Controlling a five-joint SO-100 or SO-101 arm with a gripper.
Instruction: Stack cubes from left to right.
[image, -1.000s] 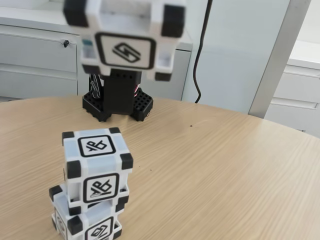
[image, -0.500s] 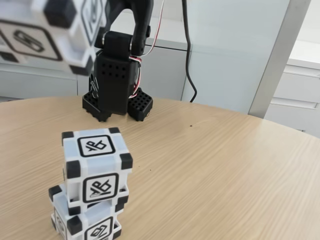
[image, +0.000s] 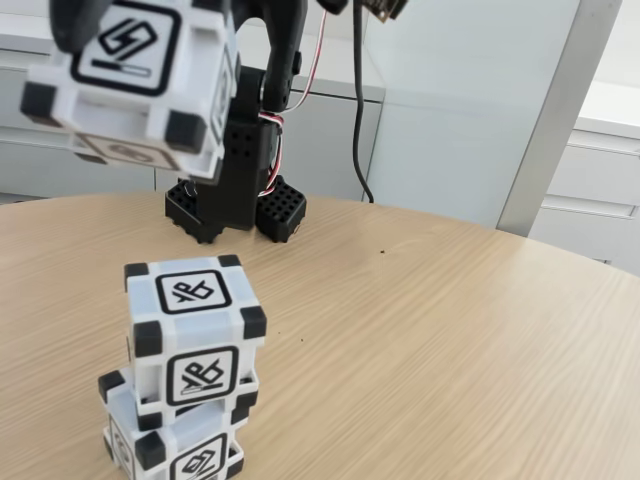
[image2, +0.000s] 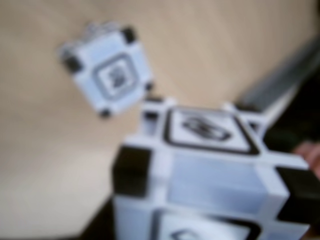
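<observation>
Third cube (image: 135, 85) aloft, tilted, up and left of the two-cube stack (image: 185, 375) on the table (image: 450, 330); wrist view shows the stack top off to one side. Gripper evidently clamped on the cube, jaws hidden. Step: carrying to stack. Next: centre, level, lower. Arm base (image: 235, 200) and cable (image: 360, 150) behind; nothing in the way.

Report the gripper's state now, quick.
Gripper: shut on the third cube, carried tilted in the air above the two-cube stack; the fingers are mostly hidden by it.
</observation>
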